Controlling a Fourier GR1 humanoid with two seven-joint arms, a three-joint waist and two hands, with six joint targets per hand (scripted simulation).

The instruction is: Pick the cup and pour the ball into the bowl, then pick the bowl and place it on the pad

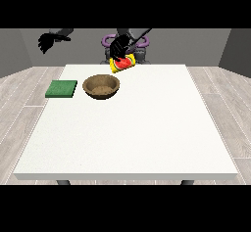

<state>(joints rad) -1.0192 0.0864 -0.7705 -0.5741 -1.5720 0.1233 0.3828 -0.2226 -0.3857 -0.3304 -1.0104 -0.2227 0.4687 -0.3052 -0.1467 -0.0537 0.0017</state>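
A yellow cup [122,63] hangs tilted above the table's far edge, just right of and behind the brown bowl [101,86]. A red print shows on the cup's side; I cannot see the ball. The hand at the view's right [119,47] is shut on the cup from above, its arm coming in from the upper right. A flat green pad [62,88] lies left of the bowl. The hand at the view's left [47,41] is raised off the table behind the pad, its fingers relaxed and holding nothing.
The white table [132,133] stretches wide toward the camera in front of the bowl and pad. The robot's body [126,42] stands behind the far edge. Grey wooden floor surrounds the table.
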